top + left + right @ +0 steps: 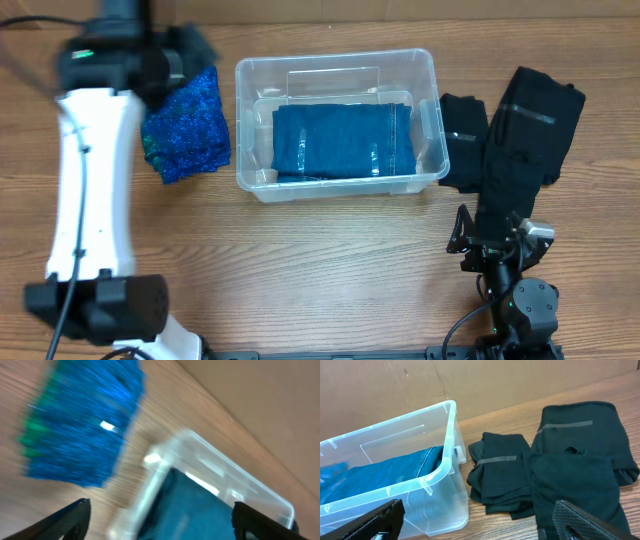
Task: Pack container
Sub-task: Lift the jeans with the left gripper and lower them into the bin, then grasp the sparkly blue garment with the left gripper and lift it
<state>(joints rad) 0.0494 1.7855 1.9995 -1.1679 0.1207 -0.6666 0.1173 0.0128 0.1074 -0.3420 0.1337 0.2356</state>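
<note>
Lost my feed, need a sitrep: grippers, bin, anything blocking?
Left gripper open, empty; right gripper same. Container holds folded jeans. Blue cloth left of it, black clothes right, both outside. Opening unobstructed.

The wooden bench [330, 260] carries the clear container [335, 57] (mid-bench), a shimmery blue cloth [190, 130] just left, and folded black garments [530, 120] right.

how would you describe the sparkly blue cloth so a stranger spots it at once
Find the clear container mid-table; the cloth lies on the wood just beyond its left end. It is glittery bright blue with a green edge, unlike the plain dark blue garment inside the container and the black clothes at the right.
</note>
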